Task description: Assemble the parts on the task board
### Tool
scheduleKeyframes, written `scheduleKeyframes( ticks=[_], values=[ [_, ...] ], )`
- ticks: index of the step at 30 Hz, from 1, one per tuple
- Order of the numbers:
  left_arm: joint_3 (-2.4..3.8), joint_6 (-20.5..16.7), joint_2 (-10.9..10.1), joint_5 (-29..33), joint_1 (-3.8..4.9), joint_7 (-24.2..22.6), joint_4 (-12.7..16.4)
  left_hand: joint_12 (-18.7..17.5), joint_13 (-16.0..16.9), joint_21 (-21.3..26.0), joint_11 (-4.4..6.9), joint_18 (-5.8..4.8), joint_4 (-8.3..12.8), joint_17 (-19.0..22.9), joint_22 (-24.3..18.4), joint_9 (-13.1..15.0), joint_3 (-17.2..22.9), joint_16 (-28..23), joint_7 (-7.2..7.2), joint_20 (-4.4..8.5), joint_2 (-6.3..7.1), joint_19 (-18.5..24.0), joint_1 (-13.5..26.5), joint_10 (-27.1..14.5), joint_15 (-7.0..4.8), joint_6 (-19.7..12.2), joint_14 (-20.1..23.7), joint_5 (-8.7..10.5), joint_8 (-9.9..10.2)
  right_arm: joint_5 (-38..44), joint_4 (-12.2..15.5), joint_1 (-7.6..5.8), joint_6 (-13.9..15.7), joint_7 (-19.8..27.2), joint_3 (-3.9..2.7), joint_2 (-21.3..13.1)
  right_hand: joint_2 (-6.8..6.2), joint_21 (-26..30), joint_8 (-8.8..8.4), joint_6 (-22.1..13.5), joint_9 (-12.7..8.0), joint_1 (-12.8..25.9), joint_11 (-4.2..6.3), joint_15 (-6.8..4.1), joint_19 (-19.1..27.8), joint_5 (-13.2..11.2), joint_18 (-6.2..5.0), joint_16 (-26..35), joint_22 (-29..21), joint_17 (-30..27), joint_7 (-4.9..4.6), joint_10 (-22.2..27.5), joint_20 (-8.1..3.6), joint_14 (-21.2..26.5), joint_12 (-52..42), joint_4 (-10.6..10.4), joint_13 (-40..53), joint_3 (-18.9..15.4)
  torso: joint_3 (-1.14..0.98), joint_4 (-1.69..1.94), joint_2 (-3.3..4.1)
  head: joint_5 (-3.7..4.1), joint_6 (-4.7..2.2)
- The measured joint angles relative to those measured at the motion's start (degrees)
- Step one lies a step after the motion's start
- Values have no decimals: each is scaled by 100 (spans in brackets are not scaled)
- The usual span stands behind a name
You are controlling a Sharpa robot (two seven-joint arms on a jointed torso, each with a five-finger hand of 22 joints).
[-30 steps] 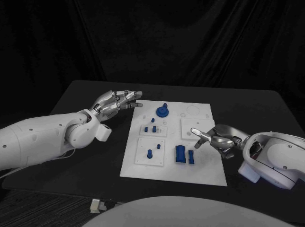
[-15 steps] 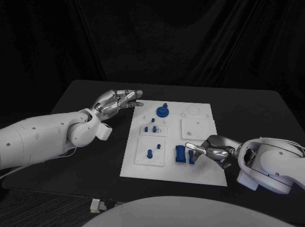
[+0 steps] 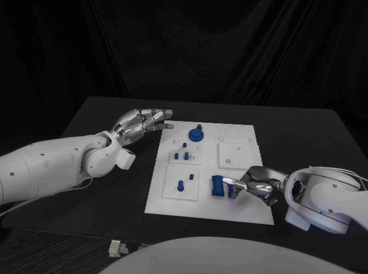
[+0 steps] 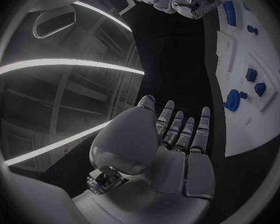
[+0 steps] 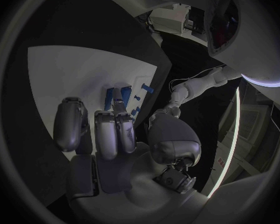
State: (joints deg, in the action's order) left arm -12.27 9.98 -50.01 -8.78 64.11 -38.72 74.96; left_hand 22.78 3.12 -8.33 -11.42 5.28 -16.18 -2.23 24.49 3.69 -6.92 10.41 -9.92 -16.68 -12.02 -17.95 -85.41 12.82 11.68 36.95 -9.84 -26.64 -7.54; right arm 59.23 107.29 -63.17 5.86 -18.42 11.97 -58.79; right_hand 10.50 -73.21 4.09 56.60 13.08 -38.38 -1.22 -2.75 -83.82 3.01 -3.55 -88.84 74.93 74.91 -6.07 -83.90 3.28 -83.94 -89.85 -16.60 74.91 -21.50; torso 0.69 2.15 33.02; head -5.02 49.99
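- Your right hand [image 3: 254, 182] lies low over the near right part of the task board [image 3: 248, 212]; one finger reaches toward two upright blue blocks [image 3: 218, 186] standing side by side.
- The fingertip sits at or just beside the block nearer it; you cannot tell from the head view whether the hand touches it or grips it.
- In the right wrist view, one finger reaches out while the others are folded, with the blue blocks [image 5: 117, 97] at its tip; no part is seen enclosed in the palm.
- Your left hand [image 3: 141, 123] hovers over the black table [image 3: 110, 108], just off the far left corner of the board; its fingers are spread apart and hold nothing.
- In the left wrist view, the left fingers [image 4: 183, 129] stretch out straight, with the board [image 4: 239, 134] off to one side of them.
- A round blue part with a knob [image 3: 197, 134] stands on the board just beyond the left fingertips, toward the right hand.
- Small blue pegs [image 3: 182, 154] stand on the board's middle plate, and two more blue pegs [image 3: 180, 185] on the plate nearest you, well clear of the left fingers and beside the blocks your right finger approaches.
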Motion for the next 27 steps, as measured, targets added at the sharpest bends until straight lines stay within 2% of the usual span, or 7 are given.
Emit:
scheduleKeyframes(
  ticks=[8, 13, 19, 27],
  values=[
    [-1, 52, 18, 3, -5, -2, -27, 0, 0, -12, 0, 0, -17, 0, 0, 0, 16, 0, 13, 0, 23, 0, -23, 0, 0, -27, 0, -27, 0, 29, -45, 6, -5, -38, 0, 40, 61, 22, -5, -2, -74, -61, -20, 16, -20, 0, 0, 1, -1, 0, -2, -20, 20, -16, 0, -1, 0, -64, 0, 0, 0, 3, 0],
    [-1, 86, 28, 4, -10, -3, -41, 0, -1, -21, 0, -1, -1, 0, 0, -1, 32, 0, 0, 0, 21, 0, -75, 0, 0, -41, 0, -49, 0, 38, -75, 13, -4, -60, 0, 66, 137, 53, -26, -72, -142, -137, -40, 36, -20, 0, 0, 3, -1, 0, -68, 1, 20, 5, 0, -1, 0, -144, -1, 0, -1, 4, 0],
    [-1, 128, 36, 5, -20, -4, -57, 1, 0, -21, -16, -1, -1, 0, 1, -1, 64, 0, -1, 0, 1, 0, -106, -25, 0, -40, 0, -95, 0, 43, -118, 17, -2, -82, 0, 91, 197, 88, -38, -221, -255, -197, -61, 52, -20, 0, -1, 3, -1, 0, -92, -20, 61, -11, 0, -7, 0, -228, -1, 1, -2, 4, 0],
    [-1, 170, 41, 6, -30, -5, -76, 1, 0, -21, -16, 0, 16, 0, -7, -1, 81, 0, -1, 0, 15, 0, -139, -25, 0, -40, 0, -119, 0, 49, -168, 23, -8, -118, -5, 130, 203, 88, -37, -267, -276, -204, -64, 52, -21, 0, -1, 3, -1, 0, -82, -17, 62, -11, 0, -7, 0, -261, -1, 0, -3, -3, 0]
  ],
)
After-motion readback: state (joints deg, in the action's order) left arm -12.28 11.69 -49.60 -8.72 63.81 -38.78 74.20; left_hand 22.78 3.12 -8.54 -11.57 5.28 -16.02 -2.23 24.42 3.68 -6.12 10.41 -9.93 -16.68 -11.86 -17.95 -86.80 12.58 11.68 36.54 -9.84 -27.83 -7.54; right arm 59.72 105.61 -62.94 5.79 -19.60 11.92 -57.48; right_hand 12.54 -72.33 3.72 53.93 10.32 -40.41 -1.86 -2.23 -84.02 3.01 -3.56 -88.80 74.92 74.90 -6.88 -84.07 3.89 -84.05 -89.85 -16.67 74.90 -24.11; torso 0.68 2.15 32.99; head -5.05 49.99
